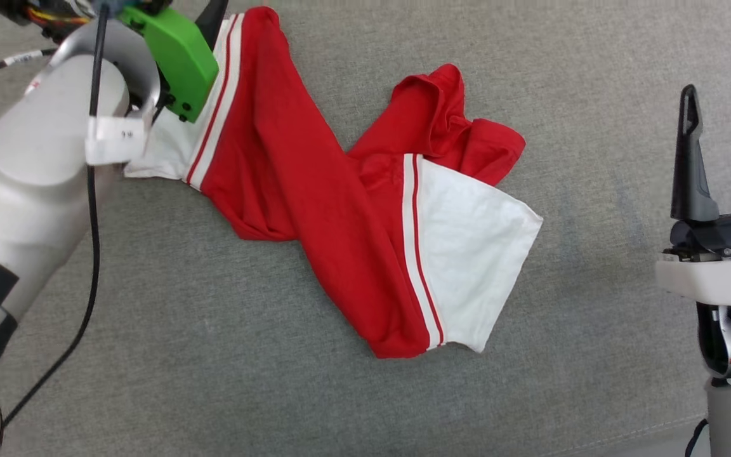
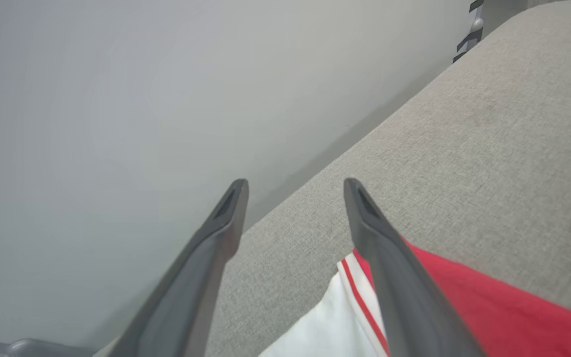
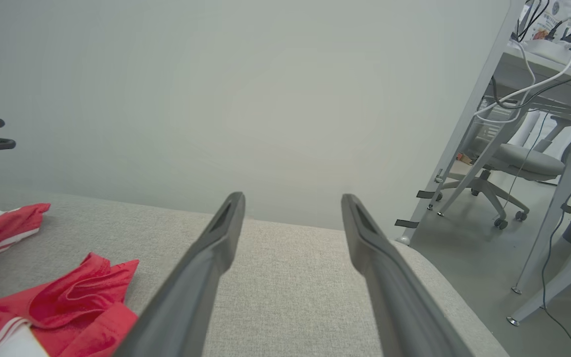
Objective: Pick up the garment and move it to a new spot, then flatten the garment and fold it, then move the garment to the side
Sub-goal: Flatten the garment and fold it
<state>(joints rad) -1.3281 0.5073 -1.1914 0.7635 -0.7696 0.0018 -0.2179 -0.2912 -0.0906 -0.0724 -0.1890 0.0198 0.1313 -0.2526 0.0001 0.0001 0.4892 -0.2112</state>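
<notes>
The garment, a red T-shirt with white sleeves and red-and-white seam stripes, lies crumpled and partly twisted on the grey cushion. One white sleeve points to the lower right; the other sleeve sits under my left arm's green wrist housing at the top left. In the left wrist view my left gripper is open just above that sleeve end of the garment, holding nothing. My right gripper stands open at the far right, apart from the garment, with nothing between its fingers.
The cushion's far edge meets a plain grey wall. Beyond its right end is floor with a white desk, cables and a wheeled chair. A black cable hangs along my left arm.
</notes>
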